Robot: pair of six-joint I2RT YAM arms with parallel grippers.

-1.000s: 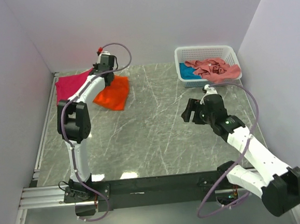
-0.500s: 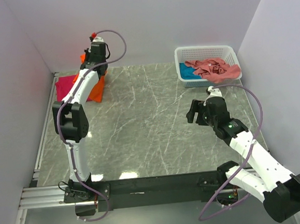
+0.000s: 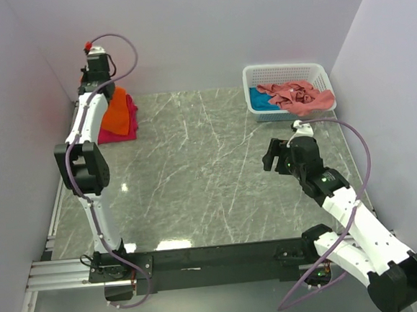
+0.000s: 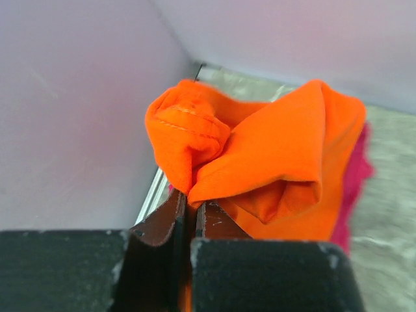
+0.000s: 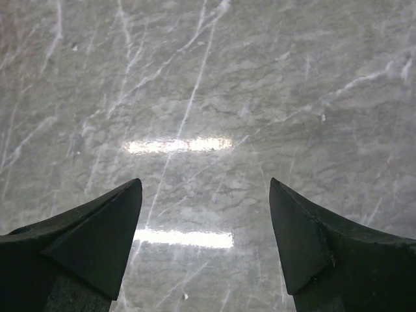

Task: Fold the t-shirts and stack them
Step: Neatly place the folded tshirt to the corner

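We held the left gripper clamped on a bunched edge of the orange t-shirt, high at the upper left of the frame. The cloth draped onto the magenta t-shirt, apparently for stacking. The right gripper hung wide apart over the table, holding nothing. We counted 4 shirts: these 2, plus 1 salmon-pink t-shirt and 1 teal t-shirt in 1 basket at upper right.

Bright even overhead light; glare streaks on table; left-wrist background blurred.
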